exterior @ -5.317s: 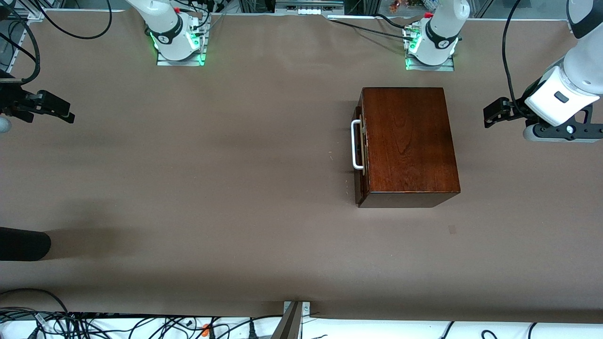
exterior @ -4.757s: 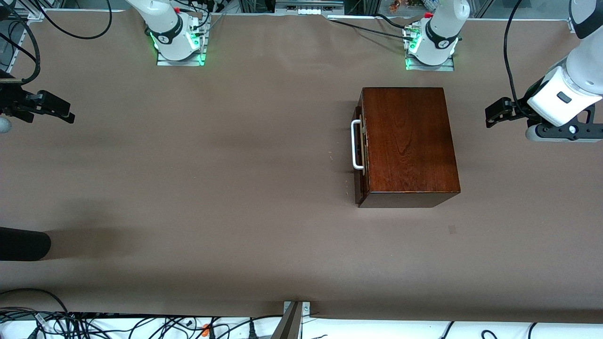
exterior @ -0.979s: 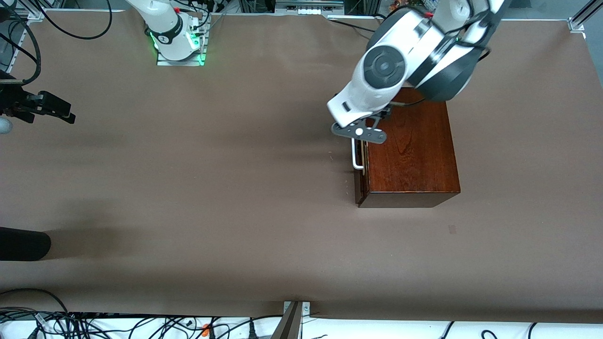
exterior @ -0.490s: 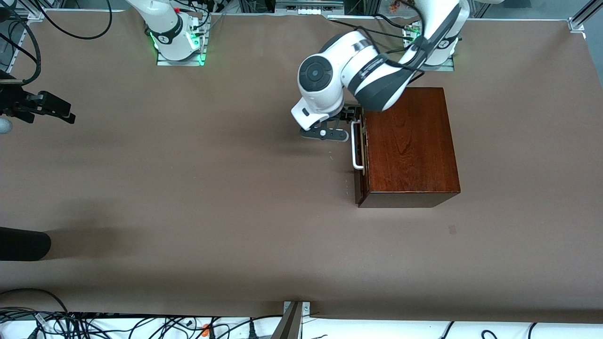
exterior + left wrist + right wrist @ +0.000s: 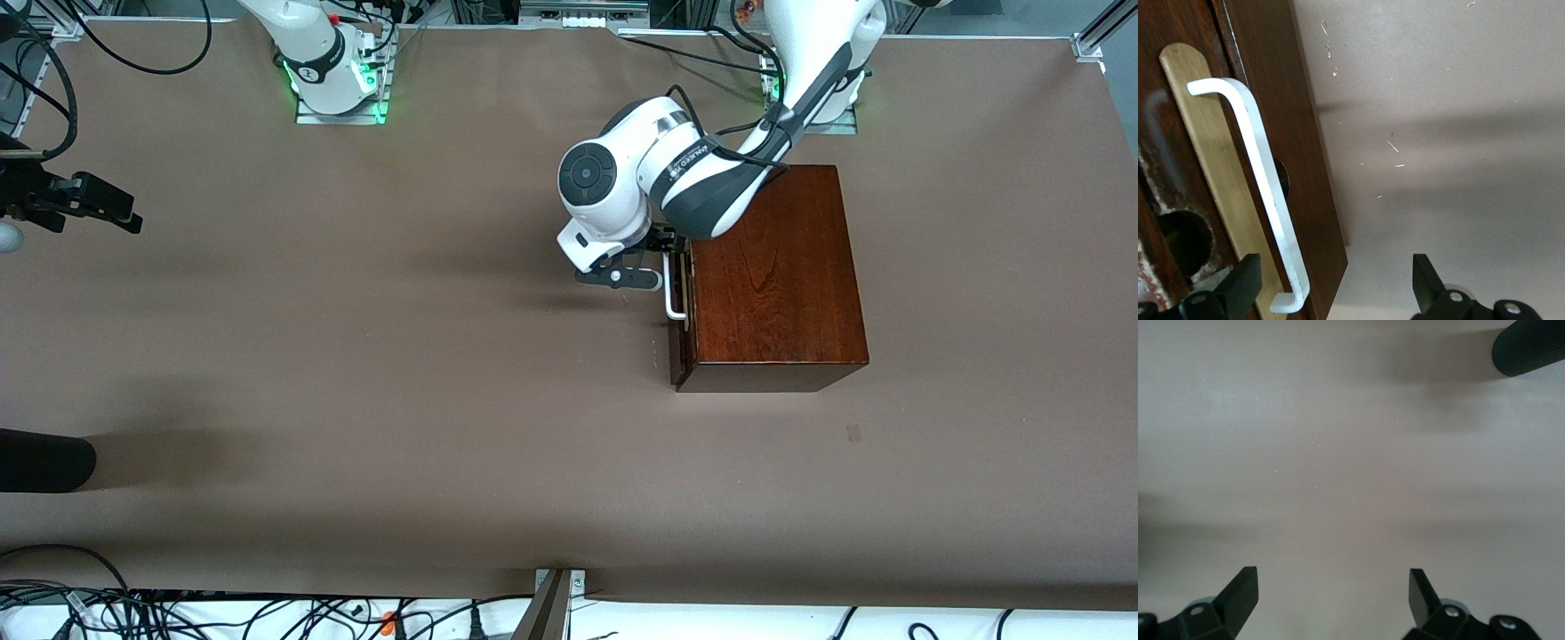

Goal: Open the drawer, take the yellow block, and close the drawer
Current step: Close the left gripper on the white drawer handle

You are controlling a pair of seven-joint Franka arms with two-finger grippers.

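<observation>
The drawer [image 5: 680,302] of the dark reddish-brown box [image 5: 773,276] is pushed in, and its white bar handle [image 5: 673,293] faces the right arm's end of the table. My left gripper [image 5: 665,244] hangs low in front of the drawer front. In the left wrist view it [image 5: 1333,283] is open, with one end of the handle [image 5: 1258,180] between its fingers, close to one fingertip [image 5: 1243,280] and not gripped. The yellow block is out of view. My right gripper [image 5: 124,216] waits open over bare table at the right arm's end [image 5: 1331,593].
A black rounded object [image 5: 44,460] lies at the table's edge at the right arm's end, nearer the front camera, and also shows in the right wrist view [image 5: 1531,347]. Brown table [image 5: 400,356] spreads out in front of the drawer. Cables run along the table's near edge.
My left arm has swung from the table's end, over the box, and come down in front of the drawer handle. The right arm has not moved, and the drawer is still shut.
</observation>
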